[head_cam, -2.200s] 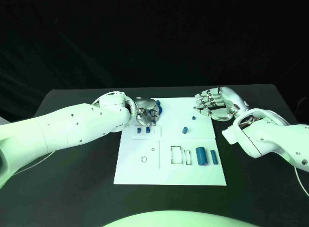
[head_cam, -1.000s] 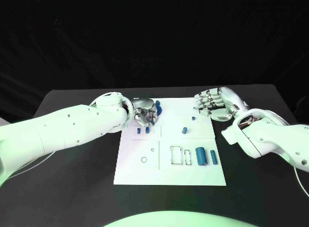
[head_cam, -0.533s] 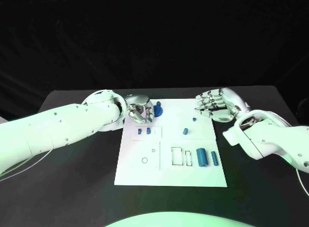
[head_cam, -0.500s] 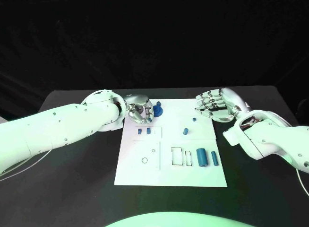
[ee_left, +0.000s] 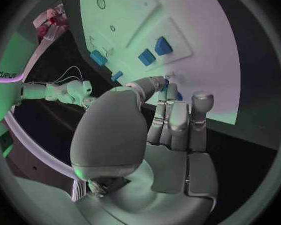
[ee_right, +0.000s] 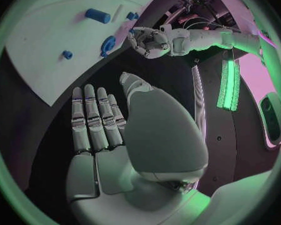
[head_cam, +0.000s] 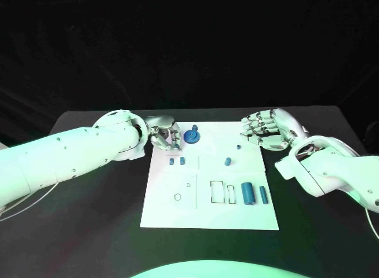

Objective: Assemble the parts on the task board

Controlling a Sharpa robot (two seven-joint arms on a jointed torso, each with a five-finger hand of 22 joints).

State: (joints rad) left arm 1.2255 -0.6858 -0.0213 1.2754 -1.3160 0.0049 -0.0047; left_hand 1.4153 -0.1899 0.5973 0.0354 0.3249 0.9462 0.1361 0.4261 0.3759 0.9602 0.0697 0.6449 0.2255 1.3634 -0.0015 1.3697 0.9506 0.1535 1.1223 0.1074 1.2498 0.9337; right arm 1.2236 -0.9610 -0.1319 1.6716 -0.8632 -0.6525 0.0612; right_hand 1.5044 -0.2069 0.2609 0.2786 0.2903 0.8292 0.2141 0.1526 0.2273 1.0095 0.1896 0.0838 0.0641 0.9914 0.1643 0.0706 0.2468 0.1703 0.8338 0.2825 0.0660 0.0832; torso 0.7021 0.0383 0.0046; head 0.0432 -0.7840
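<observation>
Table (head_cam: 89, 191) black, task board (head_cam: 210, 214) centred; dark drape behind.

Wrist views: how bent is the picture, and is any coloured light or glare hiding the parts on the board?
Left wrist view: the task board bows into a curve, tinted green to violet, yet two blue parts read clearly. Right wrist view: same fisheye bending, bright green strips by the rim; the blue ring part stays sharp. Head view: board evenly lit, straight-edged, with no glare.
</observation>
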